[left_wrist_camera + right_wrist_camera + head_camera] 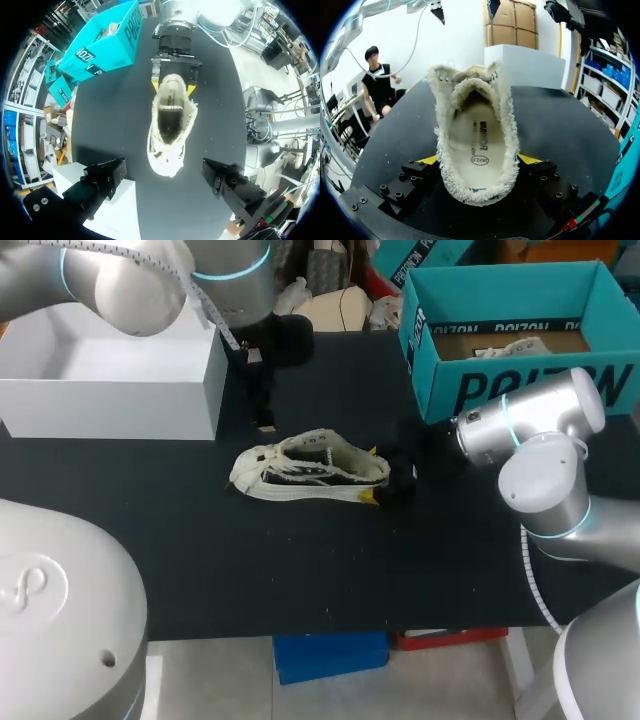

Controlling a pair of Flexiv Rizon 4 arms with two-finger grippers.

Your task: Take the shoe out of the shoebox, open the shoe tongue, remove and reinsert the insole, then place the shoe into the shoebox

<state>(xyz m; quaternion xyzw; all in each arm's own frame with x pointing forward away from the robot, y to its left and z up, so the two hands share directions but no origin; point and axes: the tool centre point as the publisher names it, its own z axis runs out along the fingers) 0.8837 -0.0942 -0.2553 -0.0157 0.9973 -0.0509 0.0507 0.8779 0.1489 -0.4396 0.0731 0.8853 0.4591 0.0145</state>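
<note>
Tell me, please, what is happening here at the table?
The shoe is out of the shoebox and lies on the table. The right gripper is shut on its heel. The left gripper hangs open near the toe end, holding nothing. The insole is inside the shoe.

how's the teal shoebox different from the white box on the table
The teal shoebox carries large dark print on its side; the white box is plain. The teal shoebox stands at the far right of the table, the white box at the far left. The teal shoebox shows something pale lying inside; nothing shows inside the white box. Both are open-topped and stand beyond the shoe.
</note>
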